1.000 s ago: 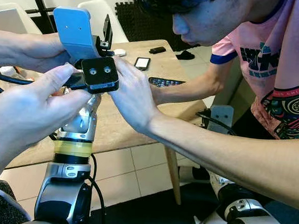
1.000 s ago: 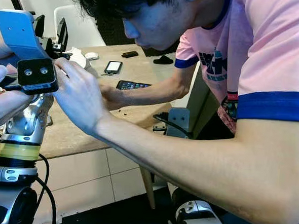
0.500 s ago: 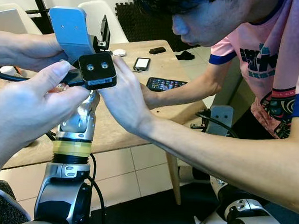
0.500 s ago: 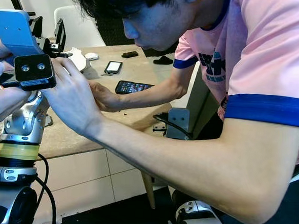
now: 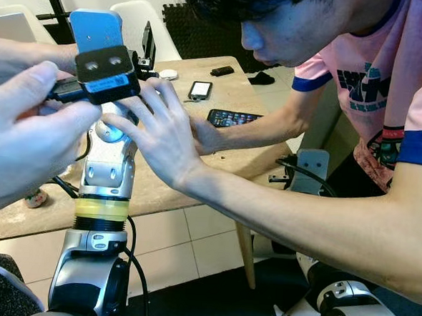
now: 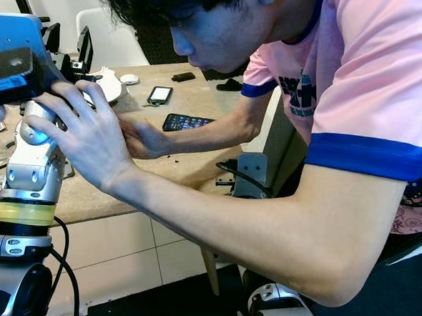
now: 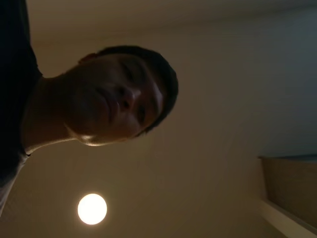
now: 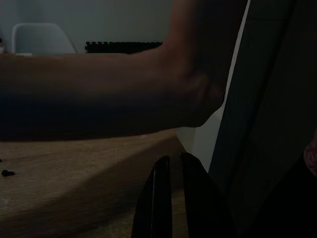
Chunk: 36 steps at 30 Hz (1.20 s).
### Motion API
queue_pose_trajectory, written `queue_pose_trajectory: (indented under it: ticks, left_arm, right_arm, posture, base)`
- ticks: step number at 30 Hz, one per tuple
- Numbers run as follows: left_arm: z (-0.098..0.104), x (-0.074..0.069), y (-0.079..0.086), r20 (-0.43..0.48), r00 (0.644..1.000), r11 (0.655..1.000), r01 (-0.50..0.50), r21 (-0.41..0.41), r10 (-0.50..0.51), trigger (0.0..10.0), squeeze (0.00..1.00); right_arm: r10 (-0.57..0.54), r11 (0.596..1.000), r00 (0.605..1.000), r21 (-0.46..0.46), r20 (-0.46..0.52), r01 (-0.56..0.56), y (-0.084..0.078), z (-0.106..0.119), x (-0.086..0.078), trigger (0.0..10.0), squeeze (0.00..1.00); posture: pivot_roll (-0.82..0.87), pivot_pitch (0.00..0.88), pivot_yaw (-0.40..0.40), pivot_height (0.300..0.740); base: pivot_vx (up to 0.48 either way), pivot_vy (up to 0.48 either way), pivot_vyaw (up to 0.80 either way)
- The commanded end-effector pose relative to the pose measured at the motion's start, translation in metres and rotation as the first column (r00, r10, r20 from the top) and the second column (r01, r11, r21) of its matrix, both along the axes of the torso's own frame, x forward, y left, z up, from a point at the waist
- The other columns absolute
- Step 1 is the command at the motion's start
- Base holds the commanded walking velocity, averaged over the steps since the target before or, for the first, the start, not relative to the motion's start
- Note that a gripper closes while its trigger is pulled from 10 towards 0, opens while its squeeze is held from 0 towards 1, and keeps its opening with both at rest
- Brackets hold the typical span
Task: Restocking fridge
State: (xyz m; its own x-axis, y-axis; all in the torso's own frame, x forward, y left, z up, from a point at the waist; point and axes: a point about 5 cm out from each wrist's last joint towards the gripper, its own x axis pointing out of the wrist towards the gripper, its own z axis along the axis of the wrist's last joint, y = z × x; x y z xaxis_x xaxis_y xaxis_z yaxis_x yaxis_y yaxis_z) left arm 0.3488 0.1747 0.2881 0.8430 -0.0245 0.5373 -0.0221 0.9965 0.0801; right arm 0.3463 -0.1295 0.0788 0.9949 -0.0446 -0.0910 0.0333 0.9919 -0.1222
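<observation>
Fridge restocking looks not yet begun, and where the fridge stands I cannot tell; this reads as a pause for servicing the robot. Nearest, the left arm [image 5: 108,173] stands upright, wrist raised to working height, which puts its black camera block [image 5: 106,73] within easy reach. One hand [image 5: 26,139] grips the block from the robot's left and a second hand [image 5: 159,130], of a person in a pink shirt [image 5: 373,89] leaning in close, presses fingertips on the joint just below it, likely to steady it during adjustment. The left gripper [image 5: 147,47] sits above the block beside a blue bracket [image 5: 97,28]; whether it is clenched or released I cannot tell. The right gripper [image 8: 172,161] hangs idle near the table edge, clenched on nothing, under a forearm [image 8: 99,94]. Behind lies the wooden table [image 5: 197,150], with the person's other arm held above it, then two phones [image 5: 231,118], and farthest a white chair [image 5: 137,14].
</observation>
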Motion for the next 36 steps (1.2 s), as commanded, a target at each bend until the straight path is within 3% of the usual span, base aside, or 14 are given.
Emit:
queue_pose_trajectory:
  ticks: [1, 36]
  left_arm:
    - [-0.0010, 0.0009, -0.0019, -0.013, 1.000, 1.000, 0.010, 0.009, -0.010, 10.0, 0.00]
    - [-0.0007, 0.0004, -0.0022, -0.015, 1.000, 1.000, 0.012, 0.012, -0.012, 10.0, 0.00]
  right_arm:
    - [-0.003, 1.000, 1.000, 0.009, -0.002, 0.003, 0.0011, -0.0004, 0.0007, 10.0, 0.00]
    - [-0.004, 1.000, 1.000, 0.007, -0.012, 0.004, 0.0018, -0.0031, -0.0005, 10.0, 0.00]
  posture:
    - [0.04, 0.000, 0.043, 0.740]
    - [0.04, 0.000, 0.044, 0.740]
  base:
    - [0.000, 0.000, 0.00]
    - [0.000, 0.000, 0.00]
